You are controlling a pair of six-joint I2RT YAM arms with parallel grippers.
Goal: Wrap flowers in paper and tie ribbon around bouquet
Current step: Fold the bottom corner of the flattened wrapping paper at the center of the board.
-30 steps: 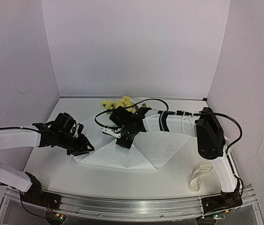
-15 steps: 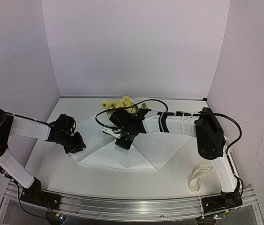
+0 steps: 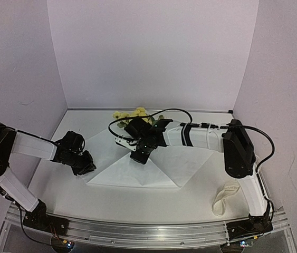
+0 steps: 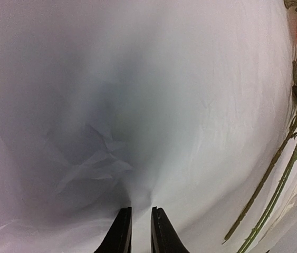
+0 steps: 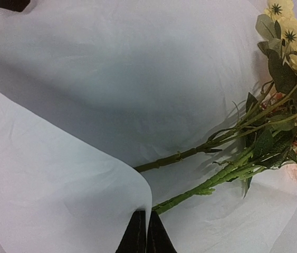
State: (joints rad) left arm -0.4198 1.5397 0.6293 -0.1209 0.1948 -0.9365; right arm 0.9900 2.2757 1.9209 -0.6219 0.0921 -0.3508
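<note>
Overhead, paper: we saw the paper (image 3: 159,171) spread mid-table, the flowers (image 3: 130,113) at its far edge, the ribbon (image 3: 224,197) well apart.
Left wrist: the left gripper (image 4: 137,213) stood nearly closed at puckered paper; we couldn't tell any grip.
Right wrist: the right gripper (image 5: 147,219) clenched a raised paper fold beside the flowers.

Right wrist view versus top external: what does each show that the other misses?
Only right wrist: the green stems lying across the paper, and the right pincer shut on a curled-up edge of it. Only top external: the ribbon lying off to the right, apart from the paper, and the left pincer at the paper's left corner. Both: the paper and the yellow flowers.
</note>
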